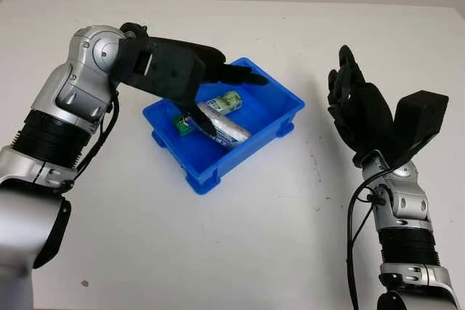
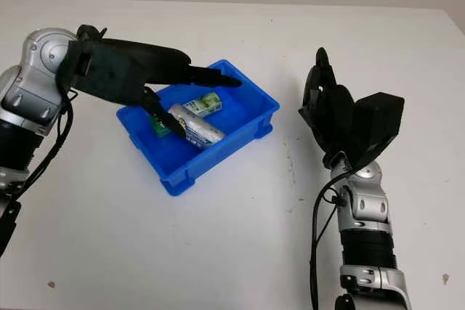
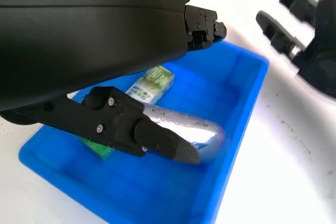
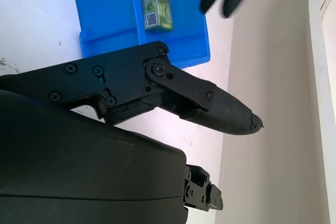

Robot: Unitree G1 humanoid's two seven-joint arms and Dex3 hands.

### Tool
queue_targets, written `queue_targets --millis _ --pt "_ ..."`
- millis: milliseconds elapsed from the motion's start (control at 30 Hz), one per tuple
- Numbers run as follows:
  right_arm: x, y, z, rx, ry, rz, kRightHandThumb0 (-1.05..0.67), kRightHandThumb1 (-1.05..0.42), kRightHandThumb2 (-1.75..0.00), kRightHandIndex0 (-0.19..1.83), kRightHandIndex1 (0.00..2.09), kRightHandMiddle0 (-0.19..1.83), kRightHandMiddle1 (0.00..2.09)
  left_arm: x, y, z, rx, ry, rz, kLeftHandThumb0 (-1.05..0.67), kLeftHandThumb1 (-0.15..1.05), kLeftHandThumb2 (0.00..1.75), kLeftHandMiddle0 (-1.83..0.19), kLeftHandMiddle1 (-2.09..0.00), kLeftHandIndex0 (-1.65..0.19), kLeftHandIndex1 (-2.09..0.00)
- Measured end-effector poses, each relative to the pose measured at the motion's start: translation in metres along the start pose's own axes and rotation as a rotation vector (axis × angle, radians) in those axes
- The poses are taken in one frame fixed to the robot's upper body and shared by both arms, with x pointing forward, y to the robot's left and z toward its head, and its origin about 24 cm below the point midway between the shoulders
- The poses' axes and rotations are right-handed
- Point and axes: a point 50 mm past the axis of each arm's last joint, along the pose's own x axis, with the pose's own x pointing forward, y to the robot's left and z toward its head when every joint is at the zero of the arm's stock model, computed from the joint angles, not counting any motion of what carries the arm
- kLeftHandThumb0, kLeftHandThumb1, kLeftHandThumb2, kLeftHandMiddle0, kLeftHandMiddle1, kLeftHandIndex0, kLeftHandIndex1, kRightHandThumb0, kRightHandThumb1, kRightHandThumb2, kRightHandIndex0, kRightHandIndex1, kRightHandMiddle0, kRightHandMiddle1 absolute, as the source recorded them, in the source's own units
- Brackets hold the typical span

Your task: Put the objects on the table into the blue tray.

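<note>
The blue tray (image 1: 280,110) sits in the middle of the white table. Inside it lie a silver can (image 1: 227,128), a green and white carton (image 1: 224,100) and a small green box (image 1: 182,125). My left hand (image 1: 218,96) hovers open just above the tray, over these things, holding nothing. In the left wrist view a finger (image 3: 152,139) crosses in front of the silver can (image 3: 202,129) and the carton (image 3: 152,83). My right hand (image 1: 352,103) is raised open to the right of the tray, apart from it.
The white table (image 1: 240,237) stretches around the tray, with a few small dark marks near the right arm. A pale wall (image 4: 273,77) rises behind the table's far edge.
</note>
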Motion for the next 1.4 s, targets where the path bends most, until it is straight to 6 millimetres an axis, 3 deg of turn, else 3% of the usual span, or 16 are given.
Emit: queue_targets --millis 33,67,133,167,233,333,467,733,1033,1200,1400 --pt "0.000 0.000 0.000 0.000 0.001 0.000 -0.69 -1.05 -0.82 -0.19 0.00 -0.19 0.00 -0.004 0.005 0.000 -0.070 -0.032 0.030 -0.33 0.75 0.91 -0.06 -0.05 -0.04 -0.11" --pt "0.000 0.000 -0.001 0.001 0.004 -0.001 -0.69 -1.05 -0.82 -0.19 0.00 -0.19 0.00 -0.007 0.009 0.000 -0.128 -0.066 0.066 -0.38 0.76 0.93 -0.06 -0.05 -0.06 -0.12" --pt "0.000 -0.001 -0.002 0.002 0.009 -0.003 -0.69 -1.05 -0.82 -0.19 0.00 -0.19 0.00 -0.015 0.018 -0.002 -0.224 -0.112 0.179 -0.50 0.97 0.55 -0.12 -0.06 -0.11 -0.16" --pt "0.000 -0.001 -0.003 0.002 0.011 -0.004 -0.69 -1.05 -0.82 -0.19 0.00 -0.19 0.00 -0.019 0.022 -0.005 -0.290 -0.127 0.248 -0.52 1.01 0.43 -0.14 -0.07 -0.13 -0.17" --pt "0.002 -0.001 -0.002 0.003 0.008 -0.003 -0.69 -1.05 -0.83 -0.19 0.00 -0.19 0.00 -0.027 0.030 -0.009 -0.398 -0.161 0.377 -0.60 1.04 0.53 0.00 -0.04 0.02 -0.10" --pt "0.005 0.000 0.001 -0.006 -0.017 -0.001 -0.69 -1.05 -0.84 -0.19 0.00 -0.19 0.00 -0.036 0.038 -0.017 -0.525 -0.236 0.541 -0.68 1.05 0.49 0.06 -0.04 0.07 -0.07" --pt "0.010 0.001 0.007 -0.010 -0.047 0.003 -0.69 -1.05 -0.83 -0.19 0.00 -0.19 0.00 -0.045 0.038 -0.046 -0.671 -0.233 0.722 -0.75 1.05 0.50 0.17 -0.01 0.18 -0.02" --pt "0.015 0.005 0.012 -0.010 -0.075 0.007 -0.72 -1.05 -0.81 -0.19 0.00 -0.19 0.00 -0.052 -0.004 -0.097 -0.743 -0.121 0.861 -0.75 1.05 0.61 0.19 0.00 0.19 0.00" --pt "0.015 0.001 0.013 -0.018 -0.095 -0.019 -0.73 -1.05 -0.84 -0.19 0.00 -0.19 0.00 -0.071 -0.071 -0.143 -0.820 0.035 0.992 -0.71 1.05 0.66 0.19 0.00 0.19 0.00" --pt "0.015 -0.002 0.013 -0.027 -0.093 -0.025 -0.70 -1.05 -0.87 -0.19 0.00 -0.19 0.00 -0.069 -0.100 -0.154 -0.896 0.029 1.044 -0.72 1.05 0.65 0.19 0.00 0.19 0.00" --pt "0.015 -0.004 0.014 -0.033 -0.087 -0.015 -0.71 -1.05 -0.88 -0.19 0.00 -0.19 0.00 -0.056 -0.114 -0.156 -0.940 0.013 1.064 -0.75 1.05 0.63 0.19 0.00 0.19 0.00"
